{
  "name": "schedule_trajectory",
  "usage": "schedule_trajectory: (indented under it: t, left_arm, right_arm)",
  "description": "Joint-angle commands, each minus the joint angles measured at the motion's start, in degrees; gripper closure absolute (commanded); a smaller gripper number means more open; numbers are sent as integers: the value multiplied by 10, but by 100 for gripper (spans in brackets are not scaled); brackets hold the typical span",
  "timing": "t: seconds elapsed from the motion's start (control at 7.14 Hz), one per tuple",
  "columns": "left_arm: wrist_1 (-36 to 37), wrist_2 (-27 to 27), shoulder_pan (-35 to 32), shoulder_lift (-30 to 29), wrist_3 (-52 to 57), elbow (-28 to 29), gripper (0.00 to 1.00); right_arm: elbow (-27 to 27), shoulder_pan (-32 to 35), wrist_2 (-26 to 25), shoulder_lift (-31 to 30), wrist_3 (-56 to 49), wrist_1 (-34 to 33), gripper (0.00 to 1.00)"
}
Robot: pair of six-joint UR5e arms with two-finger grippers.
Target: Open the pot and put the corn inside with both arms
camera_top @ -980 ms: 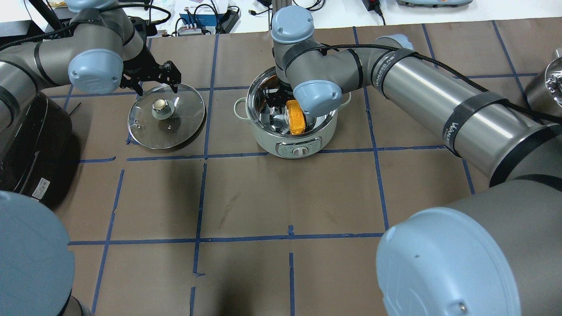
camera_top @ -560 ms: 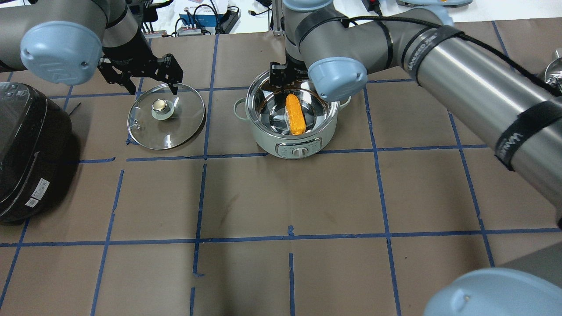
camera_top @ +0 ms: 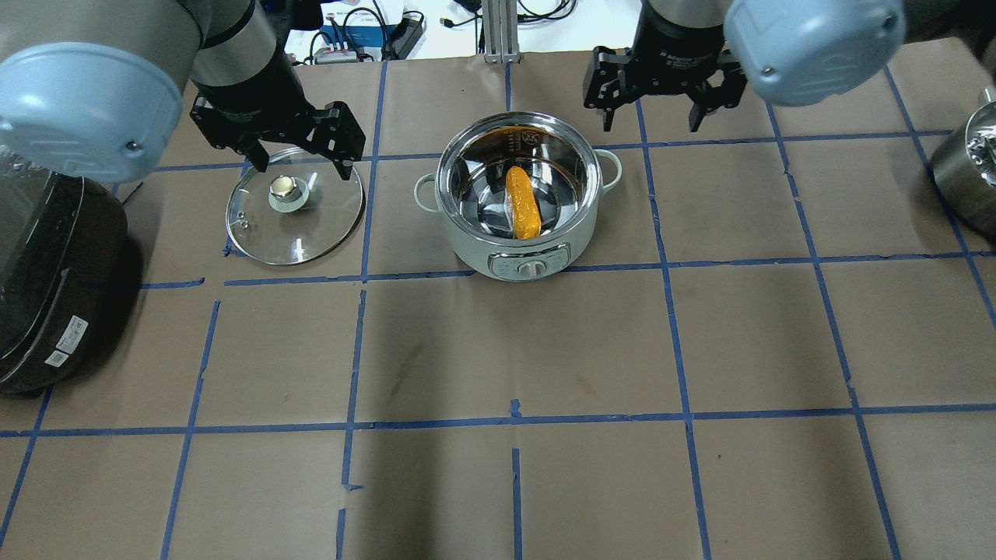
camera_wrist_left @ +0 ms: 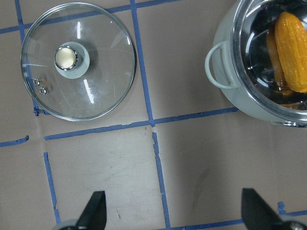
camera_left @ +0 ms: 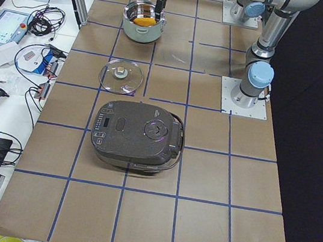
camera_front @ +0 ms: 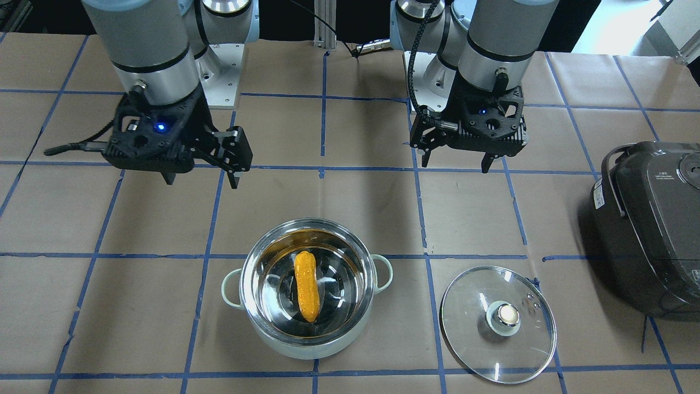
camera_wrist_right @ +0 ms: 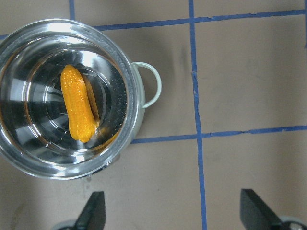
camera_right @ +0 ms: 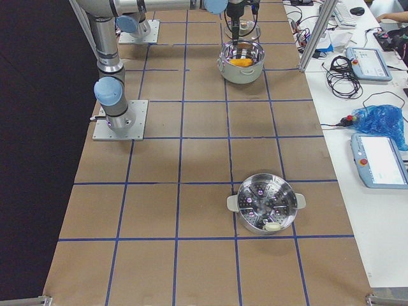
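Note:
The mint-green steel pot stands open at mid-table. The orange-yellow corn lies flat on its bottom, and also shows in the front view and the right wrist view. The glass lid lies flat on the table to the pot's left, knob up. My left gripper is open and empty, raised over the lid's far edge. My right gripper is open and empty, raised beyond the pot's far right rim. In the front view both grippers, left and right, hang clear of the pot.
A dark grey rice cooker sits at the table's left edge. A second steel pot with a steamer insert stands far to the right. Cables and devices lie beyond the table's far edge. Blue tape lines grid the brown table.
My right gripper has risen out of the pot and drawn back to its far right, leaving the corn lying inside. My left gripper has lifted high over the lid.

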Motion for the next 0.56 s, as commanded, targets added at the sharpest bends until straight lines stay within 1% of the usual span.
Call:
schedule_trajectory:
  t: [0.0, 0.28, 0.42]
  left_arm:
    - [-3, 1, 3, 19, 0, -3, 0]
    - [-3, 2, 9, 20, -1, -4, 0]
    - [-3, 5, 10, 21, 0, -4, 0]
  right_arm:
    - [0, -57, 28, -44, -13, 89, 2]
    - [-6, -51, 22, -52, -11, 85, 0]
    - [0, -52, 21, -50, -33, 79, 0]
